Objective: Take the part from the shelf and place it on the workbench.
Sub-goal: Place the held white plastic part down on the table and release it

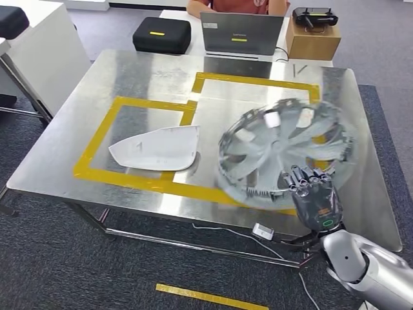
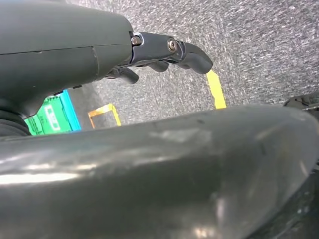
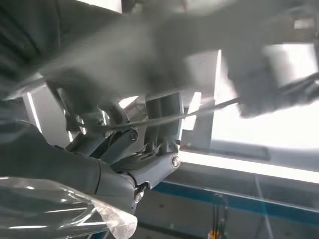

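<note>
A silver wheel cover [image 1: 282, 145], blurred and tilted, hangs just over the right part of the steel workbench [image 1: 146, 77]. My right hand [image 1: 314, 194] grips its near rim from below. In the right wrist view the fingers [image 3: 150, 169] curl around the cover's wire ring, with the blurred cover [image 3: 180, 55] above them. My left hand [image 2: 169, 50] hangs over the carpet, fingers stretched out and holding nothing.
A white mirror shell [image 1: 158, 148] lies inside the yellow-taped frame to the left of the cover. Behind the bench stand a laptop [image 1: 241, 33], a black case [image 1: 161, 34] and a cardboard box [image 1: 312, 39]; a person [image 1: 239, 5] sits there. A green crate [image 2: 51, 117] is on the floor.
</note>
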